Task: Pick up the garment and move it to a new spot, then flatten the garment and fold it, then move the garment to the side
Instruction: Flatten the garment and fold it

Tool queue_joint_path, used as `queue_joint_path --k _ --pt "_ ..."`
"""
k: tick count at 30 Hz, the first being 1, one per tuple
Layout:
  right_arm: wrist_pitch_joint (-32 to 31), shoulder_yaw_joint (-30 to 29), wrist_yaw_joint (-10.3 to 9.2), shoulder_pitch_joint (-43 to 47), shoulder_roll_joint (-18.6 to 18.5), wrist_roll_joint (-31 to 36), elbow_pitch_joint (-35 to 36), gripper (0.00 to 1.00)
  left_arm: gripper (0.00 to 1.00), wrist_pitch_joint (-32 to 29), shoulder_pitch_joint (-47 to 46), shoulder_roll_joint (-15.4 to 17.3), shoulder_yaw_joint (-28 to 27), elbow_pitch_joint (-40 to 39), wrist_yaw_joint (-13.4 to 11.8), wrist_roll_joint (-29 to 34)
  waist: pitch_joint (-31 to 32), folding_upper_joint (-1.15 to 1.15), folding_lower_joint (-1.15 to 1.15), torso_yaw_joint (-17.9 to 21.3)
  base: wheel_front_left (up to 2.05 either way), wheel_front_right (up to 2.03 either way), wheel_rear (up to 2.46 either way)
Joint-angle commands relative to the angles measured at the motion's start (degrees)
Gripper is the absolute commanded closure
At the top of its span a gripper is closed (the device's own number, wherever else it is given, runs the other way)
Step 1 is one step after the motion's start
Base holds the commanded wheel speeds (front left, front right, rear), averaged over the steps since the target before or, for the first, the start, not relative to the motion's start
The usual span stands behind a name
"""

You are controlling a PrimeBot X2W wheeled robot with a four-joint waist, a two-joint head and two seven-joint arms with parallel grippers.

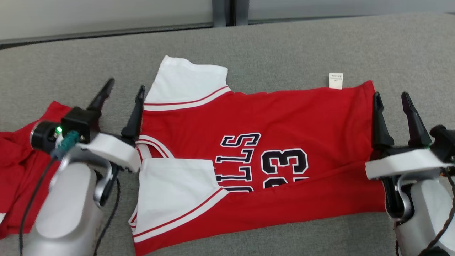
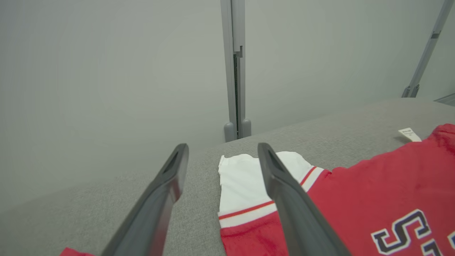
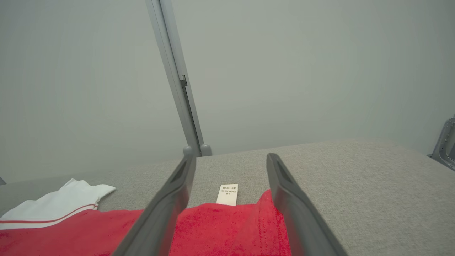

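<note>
Left gripper (image 1: pixel 126 85): jaws spread wide and closed on nothing. It sits at the collar end of the jersey (image 1: pixel 291 121), and its inner finger crosses the edge of the cloth in the head view. That finger does not touch the fabric. In the left wrist view the far white sleeve (image 2: pixel 245 185) lies between and beyond the two fingers.

Right gripper (image 1: pixel 390 95): jaws likewise wide and closed on nothing. It is stationed at the hem end of the jersey, just beside the far corner of the hem. In the right wrist view that corner and a small white label (image 3: pixel 227 194) lie ahead between the fingers.

Garment: a red jersey with white sleeves, spread lengthwise across the grey counter (image 1: pixel 284 46) between the two grippers. The near long edge is folded up over the body and covers the lower part of the dark lettering and the number 23 (image 1: pixel 284 165). The near white sleeve (image 1: pixel 174 192) lies on top of the red body, and the far sleeve lies flat on the counter. The label projects from the far hem corner onto the counter.

Surroundings: a second red garment (image 1: pixel 17 160) lies crumpled at the left end of the counter, behind the left arm. Pale wall panels joined by a grey post (image 2: pixel 236 71) stand behind the counter.
</note>
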State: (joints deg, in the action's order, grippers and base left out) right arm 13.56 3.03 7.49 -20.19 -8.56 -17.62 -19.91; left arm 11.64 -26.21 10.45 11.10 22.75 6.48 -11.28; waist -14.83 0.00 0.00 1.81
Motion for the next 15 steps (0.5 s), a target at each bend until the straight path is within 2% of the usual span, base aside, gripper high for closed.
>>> queue_joint_path --k 1,6,11,15 --pt "-0.09 0.32 0.00 -1.50 0.20 0.39 -0.25 0.00 0.00 -0.54 -2.07 0.59 0.09 0.47 0.22 0.35 -5.07 0.00 0.00 3.09 0.00 0.00 0.00" --pt "-0.34 2.04 0.00 -9.12 1.41 1.90 -1.76 0.00 0.00 -7.35 -14.25 6.30 3.62 3.89 1.04 -1.80 -11.23 0.00 0.00 6.05 0.00 0.00 0.00" --pt "0.23 2.62 -0.01 -14.95 2.81 1.94 -2.88 0.00 0.00 -14.78 -24.29 14.47 12.78 4.95 0.97 -9.40 -15.28 0.00 0.00 8.95 0.00 0.00 0.00" --pt "0.69 2.80 0.00 -17.66 3.59 1.64 -3.04 0.00 0.00 -22.19 -29.99 18.75 18.34 6.27 0.99 -16.83 -16.94 0.00 0.00 10.41 0.00 0.00 0.00"
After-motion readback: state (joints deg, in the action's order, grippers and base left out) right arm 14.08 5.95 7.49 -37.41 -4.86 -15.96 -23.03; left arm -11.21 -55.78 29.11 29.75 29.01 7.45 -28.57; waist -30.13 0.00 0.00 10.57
